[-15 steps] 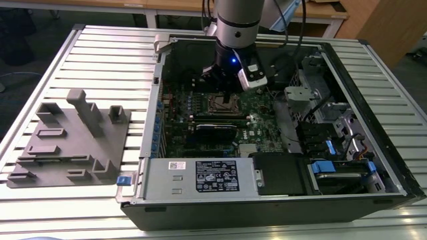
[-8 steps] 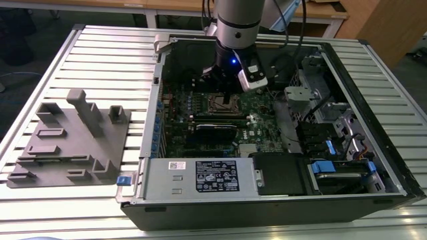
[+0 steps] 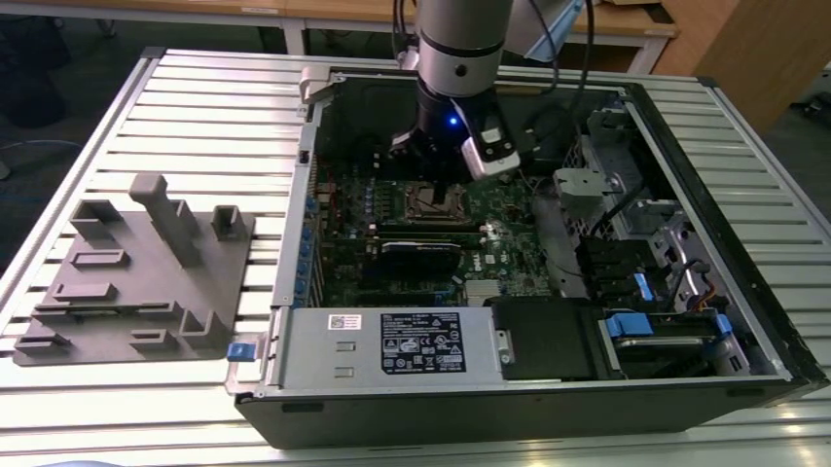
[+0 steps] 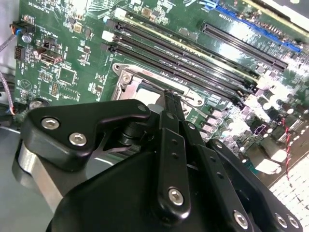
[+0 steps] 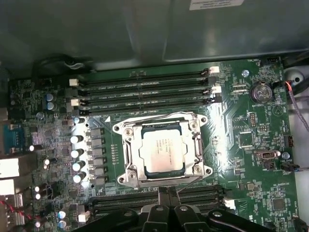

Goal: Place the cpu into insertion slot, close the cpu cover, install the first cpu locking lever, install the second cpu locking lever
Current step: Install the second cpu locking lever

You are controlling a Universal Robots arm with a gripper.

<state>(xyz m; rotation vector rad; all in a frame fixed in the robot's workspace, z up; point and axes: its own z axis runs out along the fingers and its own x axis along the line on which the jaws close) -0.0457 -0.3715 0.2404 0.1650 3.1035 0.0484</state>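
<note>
The cpu (image 5: pixel 163 152), a square chip with a pale metal top, lies in the insertion slot (image 3: pixel 435 202) on the green motherboard. The cpu cover (image 5: pixel 128 162), a metal frame with a square cut-out, lies flat around the chip's edges. A thin wire lever (image 5: pixel 154 116) runs along the socket side that faces the memory slots. My gripper (image 5: pixel 167 192) hangs just beside the opposite socket edge, its black fingers (image 4: pixel 170 104) pressed together and shut. I see nothing between them. In the exterior view my gripper (image 3: pixel 442 185) hovers right over the socket.
Long black memory slots (image 5: pixel 145 87) flank the socket on two sides. Capacitors (image 5: pixel 77 152) stand beside it. The open case's walls (image 3: pixel 306 175), the power supply (image 3: pixel 389 345) and the drive bays (image 3: pixel 649 282) ring the board. A grey fixture tray (image 3: pixel 136 272) lies at the exterior view's left.
</note>
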